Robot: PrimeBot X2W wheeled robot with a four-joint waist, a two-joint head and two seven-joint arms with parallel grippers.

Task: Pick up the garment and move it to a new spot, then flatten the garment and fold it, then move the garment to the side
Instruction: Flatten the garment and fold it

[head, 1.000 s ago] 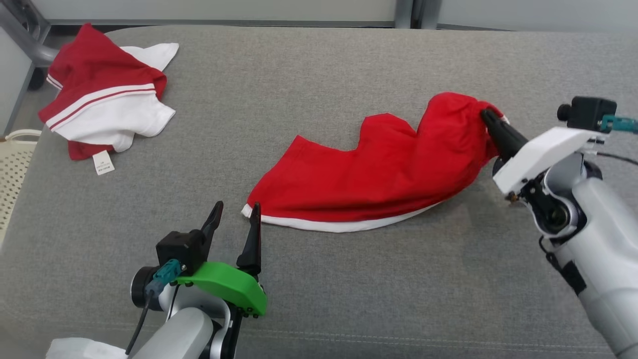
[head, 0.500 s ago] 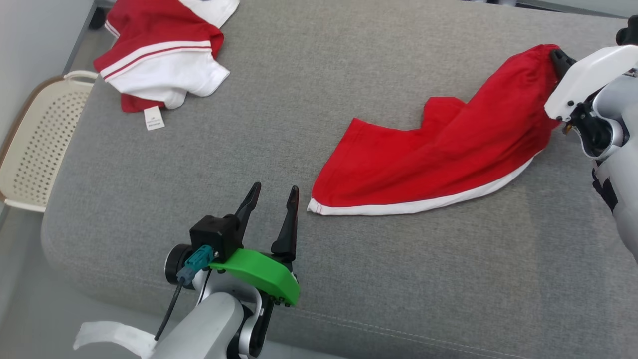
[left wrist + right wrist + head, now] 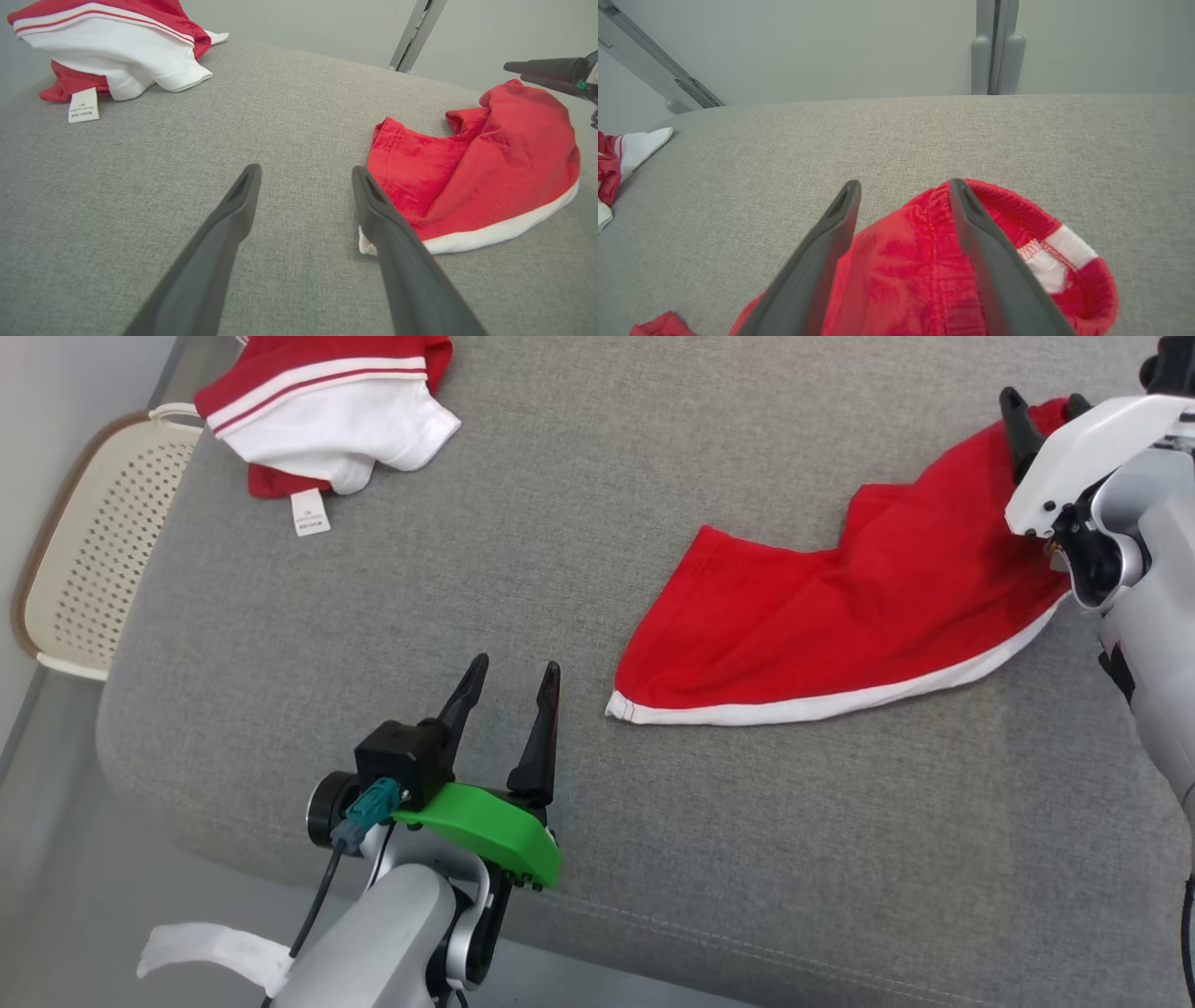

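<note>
Note that the red garment [image 3: 840,607], white along its hem, lies spread on the grey padded surface [image 3: 373,569] on the robot's right side. The right gripper [image 3: 1043,403] stands over the garment's far, bunched end with its fingers parted. In the right wrist view the elastic edge lies beneath and between them, and nothing is clamped. You cannot tell whether the fingers touch the cloth. The left gripper [image 3: 515,663] is spread wide and empty, just beside the garment's near white-hemmed corner. A second red-and-white garment [image 3: 327,411] lies well apart at the far left, near a cream basket [image 3: 75,541].
</note>
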